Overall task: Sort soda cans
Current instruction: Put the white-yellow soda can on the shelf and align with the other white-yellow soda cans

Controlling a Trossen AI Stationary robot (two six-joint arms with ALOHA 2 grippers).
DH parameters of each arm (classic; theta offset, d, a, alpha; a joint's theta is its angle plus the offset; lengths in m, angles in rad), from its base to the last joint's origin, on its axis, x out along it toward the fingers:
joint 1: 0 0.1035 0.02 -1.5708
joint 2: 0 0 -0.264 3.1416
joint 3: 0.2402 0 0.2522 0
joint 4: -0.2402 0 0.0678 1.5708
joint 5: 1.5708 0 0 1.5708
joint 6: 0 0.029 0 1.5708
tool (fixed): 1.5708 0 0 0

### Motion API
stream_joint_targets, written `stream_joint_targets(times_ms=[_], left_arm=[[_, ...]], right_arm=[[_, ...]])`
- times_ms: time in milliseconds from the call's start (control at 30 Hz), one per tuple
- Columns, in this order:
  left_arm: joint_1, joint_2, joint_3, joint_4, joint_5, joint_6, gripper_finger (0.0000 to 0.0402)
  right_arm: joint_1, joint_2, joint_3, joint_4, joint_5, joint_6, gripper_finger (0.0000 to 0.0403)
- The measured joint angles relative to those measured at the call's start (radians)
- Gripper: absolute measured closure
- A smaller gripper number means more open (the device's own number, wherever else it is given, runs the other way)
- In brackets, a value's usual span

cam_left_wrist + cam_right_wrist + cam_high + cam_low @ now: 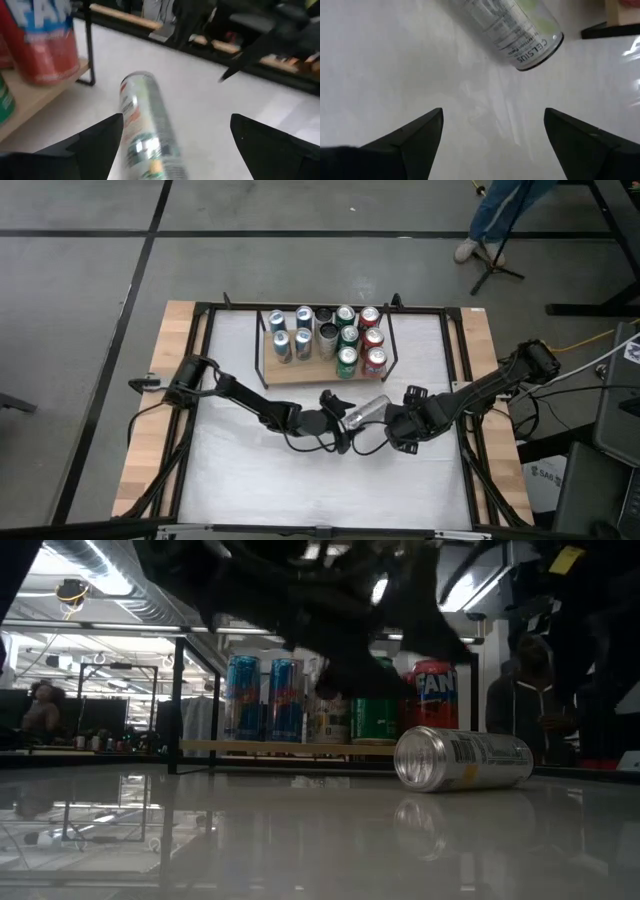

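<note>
L gripper is seen wide open, nothing held; silver can lies on its side on the table between the fingers, long axis approx. along the approach line. R gripper is also open and empty, w/ the can just ahead. L is judged nearer. 12 cans stand on the rack beyond.

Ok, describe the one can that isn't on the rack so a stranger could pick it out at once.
Start at the wooden rack at the far side of the white table, where the other cans stand upright in rows. Just in front of it, between the left gripper and the right gripper, is the silver can. It alone lies on its side on the bare tabletop.
</note>
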Motion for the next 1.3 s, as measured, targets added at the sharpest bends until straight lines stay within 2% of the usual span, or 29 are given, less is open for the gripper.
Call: stream_joint_targets(times_ms=[400, 767, 1300], left_arm=[[0.021, 0.059, 0.003, -0.029, 0.006, -0.053, 0.0038], [0.021, 0.059, 0.003, -0.078, 0.006, -0.061, 0.0038], [0.024, 0.101, 0.002, -0.067, -0.005, -0.061, 0.0038]], right_arm=[[0.000, 0.000, 0.084, -0.039, 0.024, -0.121, 0.0068], [0.000, 0.000, 0.084, 0.009, 0.082, -0.122, 0.0068], [0.000, 0.000, 0.084, 0.039, 0.082, -0.120, 0.0068]])
